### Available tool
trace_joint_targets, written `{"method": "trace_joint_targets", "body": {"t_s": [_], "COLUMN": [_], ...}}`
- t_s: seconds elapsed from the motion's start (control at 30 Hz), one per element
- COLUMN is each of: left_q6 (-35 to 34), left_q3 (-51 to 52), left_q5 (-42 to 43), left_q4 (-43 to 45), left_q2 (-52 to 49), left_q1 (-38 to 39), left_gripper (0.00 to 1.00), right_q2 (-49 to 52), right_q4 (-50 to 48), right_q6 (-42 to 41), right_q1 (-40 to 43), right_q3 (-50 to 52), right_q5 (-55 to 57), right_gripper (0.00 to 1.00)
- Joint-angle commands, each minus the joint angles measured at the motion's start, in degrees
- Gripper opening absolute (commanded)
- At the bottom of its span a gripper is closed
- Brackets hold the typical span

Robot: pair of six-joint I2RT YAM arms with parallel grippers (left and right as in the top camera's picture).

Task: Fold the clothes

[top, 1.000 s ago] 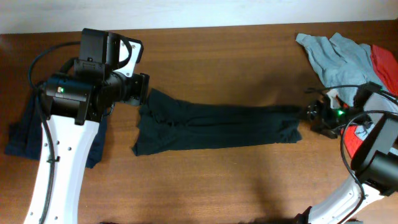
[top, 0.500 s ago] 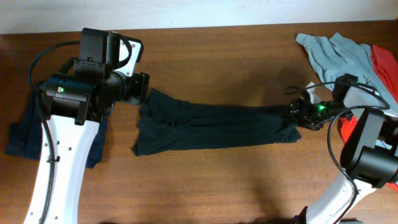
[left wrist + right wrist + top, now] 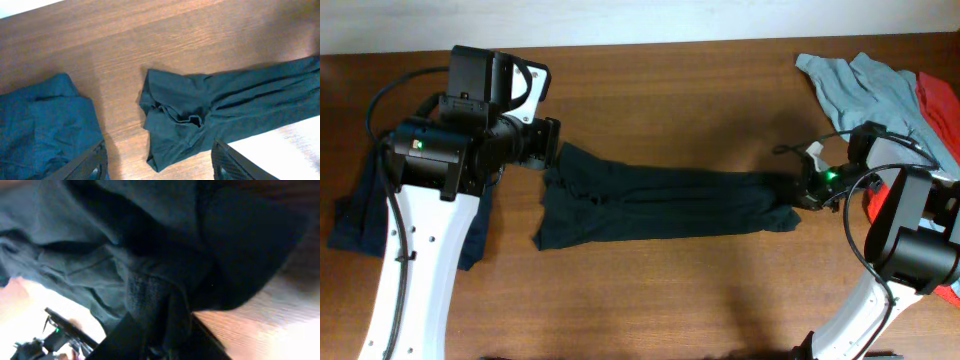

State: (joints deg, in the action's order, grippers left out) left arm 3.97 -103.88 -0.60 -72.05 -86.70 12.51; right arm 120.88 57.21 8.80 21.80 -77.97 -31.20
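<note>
From overhead, the black short-sleeved cotton T-shirt (image 3: 660, 205) lies across the middle of the brown wooden surface (image 3: 670, 100), folded into a long, narrow, creased band running left to right. The left hand (image 3: 548, 142) hangs over its left end and the right hand (image 3: 807, 190) sits at its right end. A dark navy-blue garment (image 3: 360, 215) lies at the far left, partly under the left arm. A light grey-blue shirt (image 3: 860, 95) and a red cloth (image 3: 935, 100) are heaped at the far right, the red one cut off by the frame edge. By my reading the T-shirt is already folded lengthwise into a long strip, and folding it end over end remains. In the left wrist view the left hand (image 3: 157, 152) is open, its fingers spread wide above the T-shirt's (image 3: 200, 115) crumpled left end with nothing between them, and the navy garment (image 3: 45, 125) is beside it. In the right wrist view the right hand (image 3: 160, 340) is closed, pinching a gathered wad of the T-shirt's (image 3: 100, 240) fabric. The picture is blurred and so close that the exact edge gripped cannot be told. Neither sleeves, collar nor any chest logo can be made out.
</note>
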Motion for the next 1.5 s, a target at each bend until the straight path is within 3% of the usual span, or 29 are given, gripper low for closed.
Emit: {"method": "trace_joint_targets", "body": {"t_s": [0.0, 0.17, 0.33, 0.57, 0.73, 0.87, 1.17, 1.37, 1.47], "left_q6": [-0.52, -0.50, -0.50, -0.50, -0.50, -0.50, -0.50, -0.50, -0.50], "left_q3": [-0.11, -0.11, -0.11, -0.11, -0.11, -0.11, -0.11, -0.11, -0.11], "left_q5": [0.42, 0.22, 0.22, 0.22, 0.20, 0.22, 0.22, 0.22, 0.20], "left_q4": [-0.04, 0.13, 0.87, 2.84, 2.80, 2.80, 2.34, 2.16, 2.14], "left_q2": [0.02, 0.02, 0.04, 0.04, 0.07, 0.07, 0.28, 0.28, 0.28], "left_q1": [0.07, 0.07, 0.07, 0.07, 0.07, 0.07, 0.07, 0.07, 0.07], "left_gripper": [0.66, 0.66, 0.66, 0.67, 0.68, 0.68, 0.68, 0.68, 0.68], "right_q2": [-4.15, -12.15, -19.26, -20.79, -20.00, -16.61, -5.73, -4.94, -7.10], "right_q4": [0.79, 2.95, 5.86, 7.67, -0.35, -6.67, -18.05, -24.46, -25.31], "right_q6": [-7.10, -12.74, -14.01, -17.84, -25.16, -29.66, -35.28, -34.12, -31.71], "right_q1": [-0.31, -0.33, -3.48, -20.96, -36.76, -44.83, -53.72, -53.94, -52.37], "right_q3": [-2.75, -6.21, -8.35, -8.28, -8.28, -8.24, -8.24, -8.28, -8.46], "right_q5": [17.00, 27.12, 22.97, 20.17, 20.26, 19.65, 15.23, 7.19, 2.40], "right_gripper": [0.04, 0.04, 0.04, 0.04, 0.04, 0.04, 0.04, 0.40, 0.45]}}
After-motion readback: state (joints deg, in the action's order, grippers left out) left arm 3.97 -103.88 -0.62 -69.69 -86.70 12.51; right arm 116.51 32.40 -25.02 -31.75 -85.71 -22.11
